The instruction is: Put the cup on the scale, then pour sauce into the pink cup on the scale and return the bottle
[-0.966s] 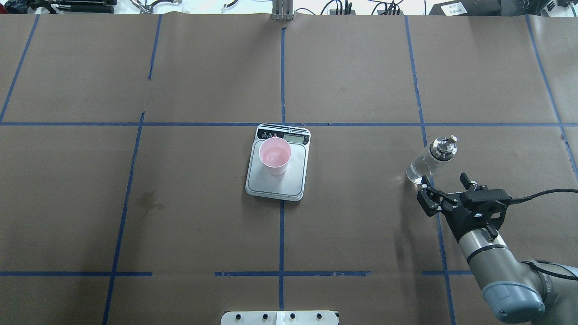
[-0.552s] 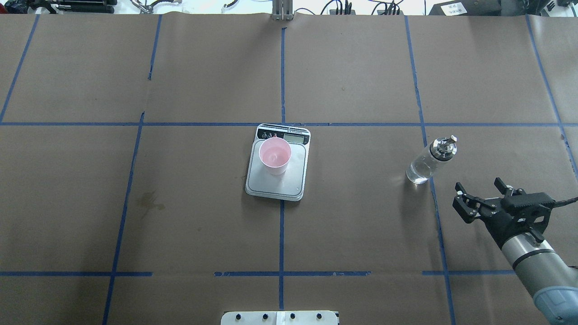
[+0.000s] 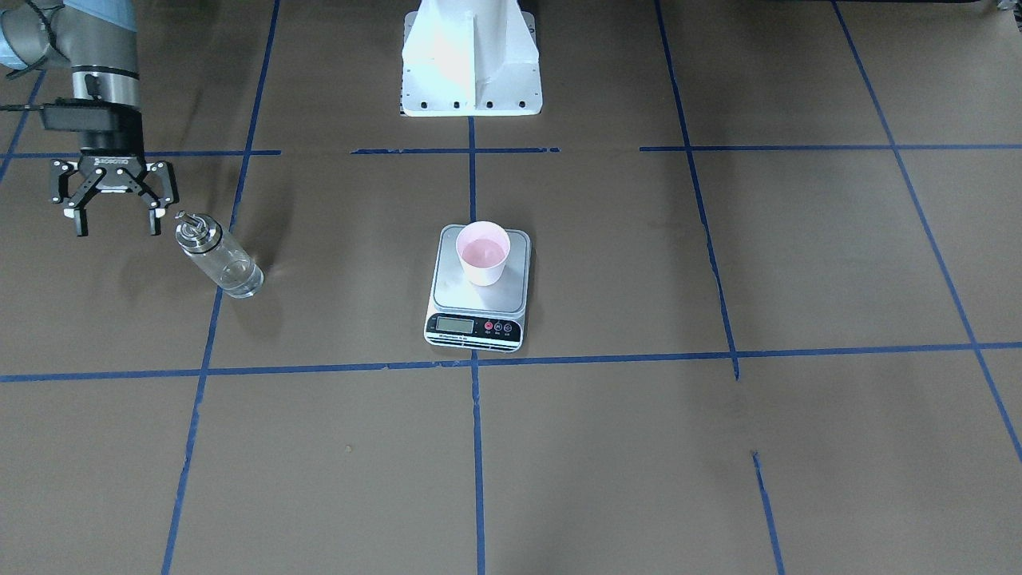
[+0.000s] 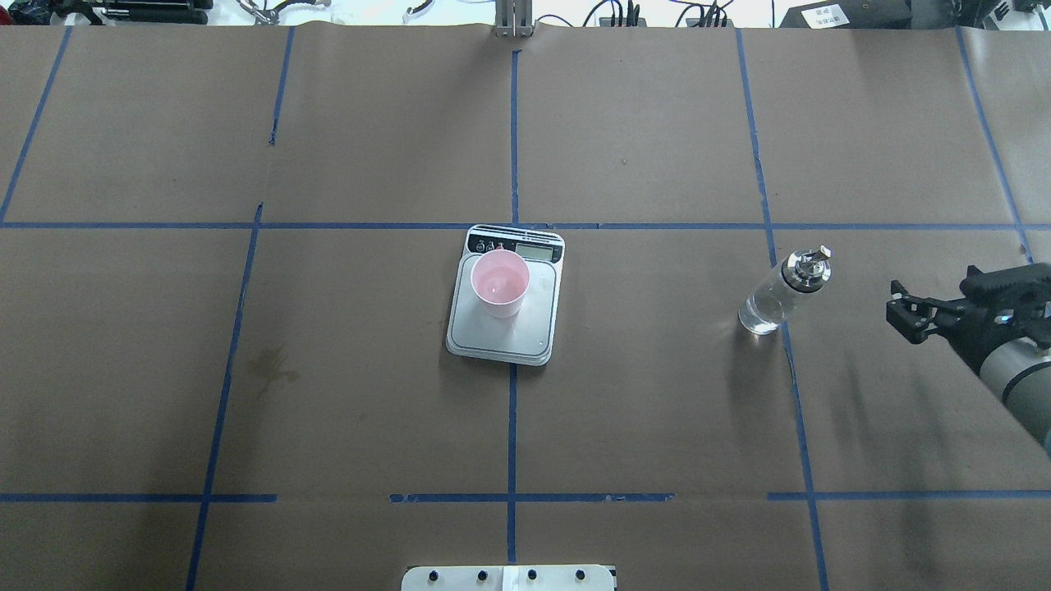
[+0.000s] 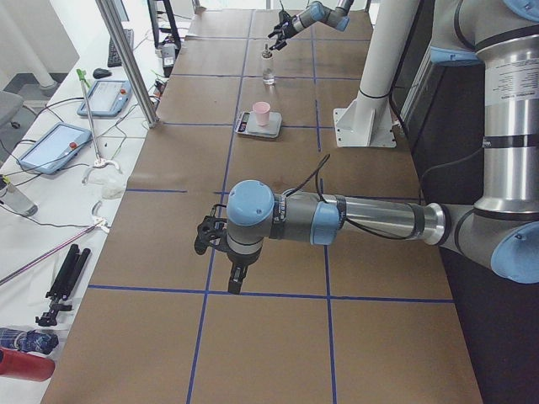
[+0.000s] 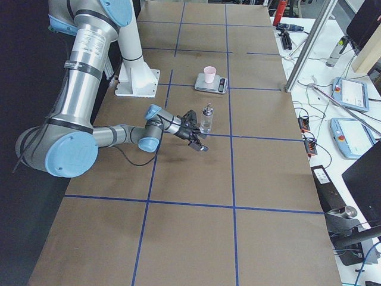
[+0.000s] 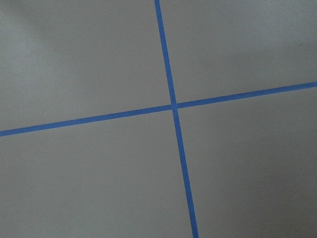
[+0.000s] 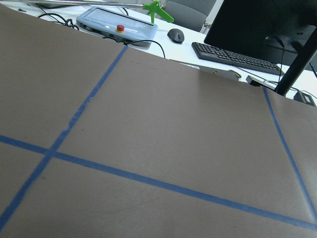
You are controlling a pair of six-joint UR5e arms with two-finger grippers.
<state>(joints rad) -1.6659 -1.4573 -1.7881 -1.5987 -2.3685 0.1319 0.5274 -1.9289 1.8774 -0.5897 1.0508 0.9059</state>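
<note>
Honestly, the black right gripper (image 3: pixel 114 229), spread open at upper left, hangs near the small clear glass bottle (image 3: pixel 217 257), so a sloppy swing could topple it.

Illumination is diffuse and comes from overhead; the brown table (image 4: pixel 328 394) reads as an even mid-tone with no hard shadows. The bottle (image 4: pixel 772 302) casts a soft, faint shadow toward the camera, and its metal cap carries small bright glints. The right arm (image 4: pixel 1014 369) throws pale, blurred streak shadows on the paper. The scale (image 4: pixel 530 332) shows a mild sheen, not clipped. In the front-facing view the white robot base (image 3: pixel 471 56) is overexposed and surface detail is lost. The left wrist view is cool grey, low in contrast and slightly soft. The right wrist view sets a bright white desk (image 8: pixel 198 34) against a near-black monitor (image 8: pixel 257 25).
</note>
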